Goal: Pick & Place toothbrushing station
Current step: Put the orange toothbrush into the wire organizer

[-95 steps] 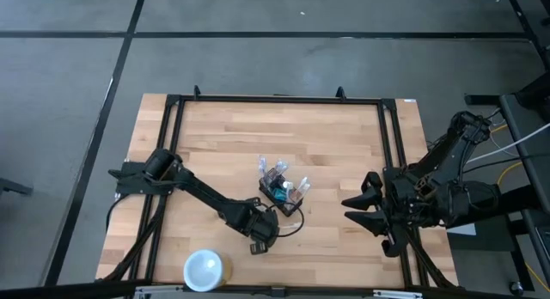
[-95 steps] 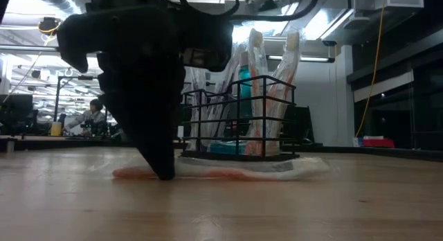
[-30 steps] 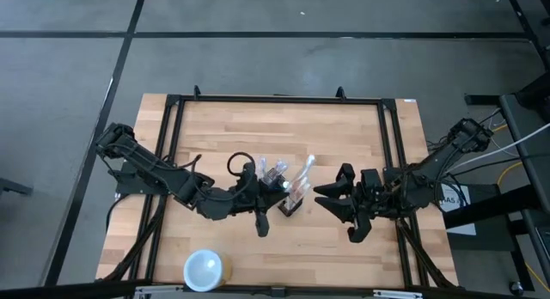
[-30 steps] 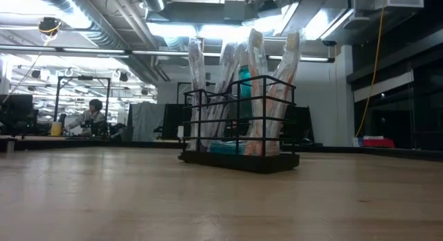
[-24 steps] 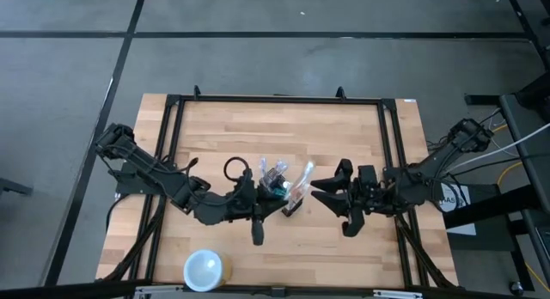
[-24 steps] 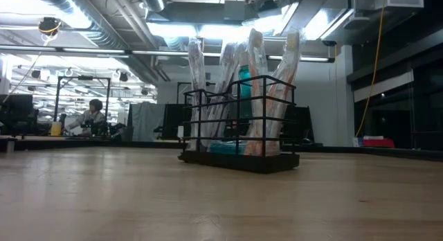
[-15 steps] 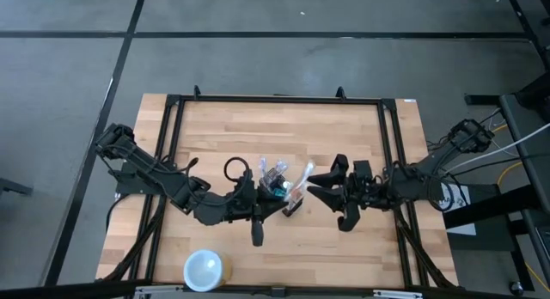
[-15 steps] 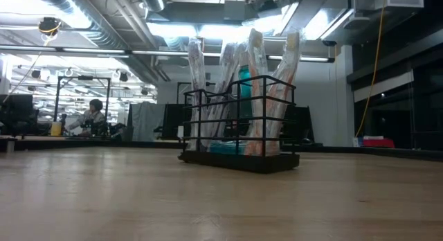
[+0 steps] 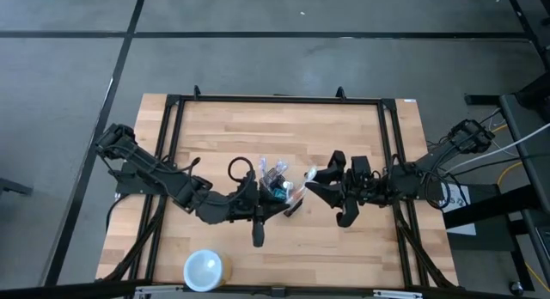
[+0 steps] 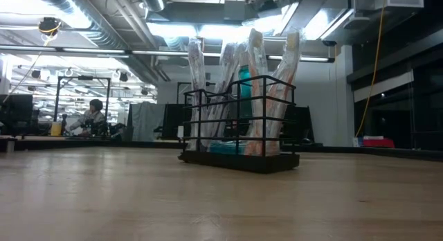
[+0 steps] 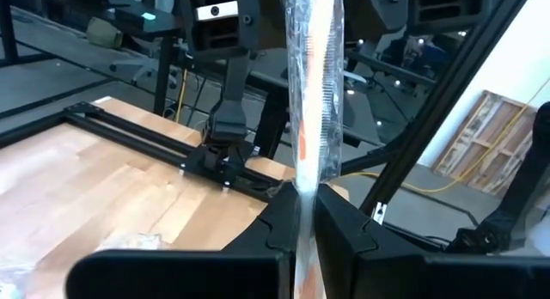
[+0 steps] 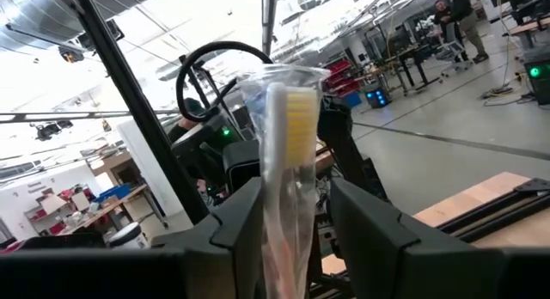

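Nearest the front edge of the wooden table (image 9: 344,136), at about 7 o'clock from the middle, stands a round white cup (image 9: 204,270).

In the middle of the table sits the toothbrushing station (image 9: 279,189), a small black wire caddy standing upright. Wrapped toothbrushes and a teal thing stick up out of it.

The left gripper (image 9: 288,202) is at about 8 o'clock of the caddy, just beside it. Its fingers are pressed together on a wrapped toothbrush (image 11: 314,118) with orange on it, which reaches out from them on a slant toward the right gripper.

The right gripper (image 9: 311,180) is at about 3 o'clock of the caddy. Its fingers are spread, and the yellow-bristled head of that same toothbrush (image 12: 288,153) is between them. I cannot tell if they touch it.

Far behind the table, a person (image 10: 90,116) sits in the room.
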Controlling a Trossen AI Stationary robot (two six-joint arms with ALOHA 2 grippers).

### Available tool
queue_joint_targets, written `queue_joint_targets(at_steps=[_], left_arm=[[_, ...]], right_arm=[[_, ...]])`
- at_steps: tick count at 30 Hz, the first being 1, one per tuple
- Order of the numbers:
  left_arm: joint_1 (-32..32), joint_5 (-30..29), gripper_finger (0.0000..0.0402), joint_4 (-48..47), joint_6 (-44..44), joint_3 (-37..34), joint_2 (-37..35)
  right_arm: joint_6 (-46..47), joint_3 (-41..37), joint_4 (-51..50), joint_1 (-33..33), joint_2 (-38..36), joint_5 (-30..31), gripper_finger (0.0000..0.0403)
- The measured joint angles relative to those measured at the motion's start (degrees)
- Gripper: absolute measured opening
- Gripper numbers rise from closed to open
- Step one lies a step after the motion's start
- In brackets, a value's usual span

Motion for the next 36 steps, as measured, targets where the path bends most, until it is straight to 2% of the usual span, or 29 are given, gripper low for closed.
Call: queue_joint_targets(at_steps=[7, 10, 13, 18, 23, 27, 32, 36], left_arm=[[1.2, 1.6, 0.0016, 0.0, 0.2, 0.0, 0.0], [1.3, 1.6, 0.0016, 0.0, 0.2, 0.0, 0.0], [1.3, 0.7, 0.0016, -0.3, 0.4, 0.0, 0.0], [1.3, -1.5, 0.0047, -2.1, -1.3, 0.1, -0.1], [0.6, -5.6, 0.0089, -16.3, -10.2, 0.0, -0.8], [-1.3, -12.0, 0.0128, -30.7, -17.6, 0.0, -3.6], [-5.4, -21.8, 0.017, -43.2, -24.0, -0.1, -10.6], [-9.7, -28.4, 0.0184, -47.0, -23.8, -0.1, -15.5]], right_arm=[[0.0, 0.0, 0.0, 0.0, 0.0, 0.0, 0.013], [-1.5, 0.0, 0.0, 0.0, 0.0, 0.9, 0.0091], [-5.3, 1.0, -0.6, 0.7, 0.0, 1.5, 0.0025], [-10.7, 4.4, -3.6, 1.2, 0.6, 3.3, 0.0011], [-16.7, 8.4, -4.1, 1.1, 0.3, 5.4, 0.0011], [-18.3, 11.5, -10.0, 1.2, 0.2, 6.0, 0.0011], [-5.4, 9.0, -27.6, 1.1, 0.4, 8.2, 0.0011], [-0.5, 2.2, -24.4, 1.2, 0.4, 9.3, 0.0011]])
